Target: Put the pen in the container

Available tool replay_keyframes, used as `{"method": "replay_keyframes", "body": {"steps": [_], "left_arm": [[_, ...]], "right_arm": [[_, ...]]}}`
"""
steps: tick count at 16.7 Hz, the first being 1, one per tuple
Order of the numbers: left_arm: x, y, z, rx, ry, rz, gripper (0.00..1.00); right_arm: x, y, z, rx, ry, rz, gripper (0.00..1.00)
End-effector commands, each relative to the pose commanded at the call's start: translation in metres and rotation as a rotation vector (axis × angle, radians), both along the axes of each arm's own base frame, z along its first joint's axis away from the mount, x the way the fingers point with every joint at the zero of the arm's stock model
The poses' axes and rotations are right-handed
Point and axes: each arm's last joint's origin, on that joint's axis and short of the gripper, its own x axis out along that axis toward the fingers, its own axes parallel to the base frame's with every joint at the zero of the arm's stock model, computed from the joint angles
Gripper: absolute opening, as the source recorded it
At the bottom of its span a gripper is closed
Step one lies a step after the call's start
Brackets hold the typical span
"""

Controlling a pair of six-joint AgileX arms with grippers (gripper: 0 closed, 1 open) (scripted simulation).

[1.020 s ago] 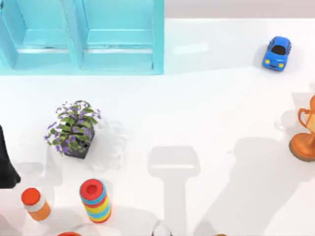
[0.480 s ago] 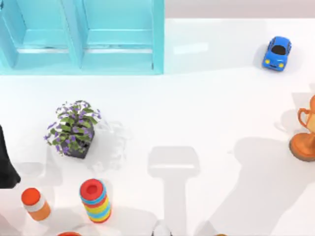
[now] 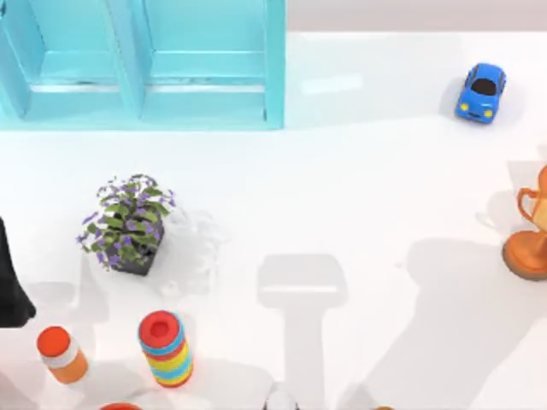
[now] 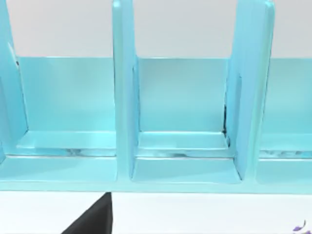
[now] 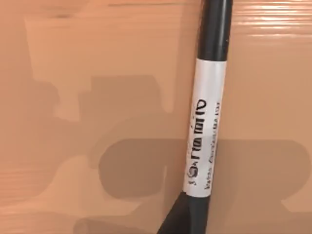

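The pen (image 5: pixel 204 126) lies on an orange-brown surface in the right wrist view, its white barrel with black lettering between a black cap and a black end. A dark wedge touches its lower end, and a broad shadow falls across it. The container (image 3: pixel 141 64) is a light blue box with upright dividers at the table's back left. The left wrist view faces its open compartments (image 4: pixel 185 146) from close by. My left arm (image 3: pixel 8 282) shows as a dark shape at the table's left edge.
A potted plant with purple flowers (image 3: pixel 128 224) stands left of centre. A striped ring stack (image 3: pixel 167 348) and an orange bottle (image 3: pixel 61 354) sit at the front left. A blue toy car (image 3: pixel 480 92) is at the back right and an orange trophy (image 3: pixel 530 235) at the right edge.
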Motion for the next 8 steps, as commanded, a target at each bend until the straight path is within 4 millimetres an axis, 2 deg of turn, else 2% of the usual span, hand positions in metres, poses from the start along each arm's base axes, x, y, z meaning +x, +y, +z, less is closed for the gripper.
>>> {"method": "replay_keyframes", "body": {"steps": [2, 8], "left_arm": [[0.0000, 0.0000, 0.0000, 0.000, 0.000, 0.000, 1.00], [0.0000, 0.0000, 0.0000, 0.000, 0.000, 0.000, 1.00]], "right_arm": [[0.0000, 0.0000, 0.0000, 0.000, 0.000, 0.000, 0.98], [0.0000, 0.0000, 0.0000, 0.000, 0.000, 0.000, 1.00]]}}
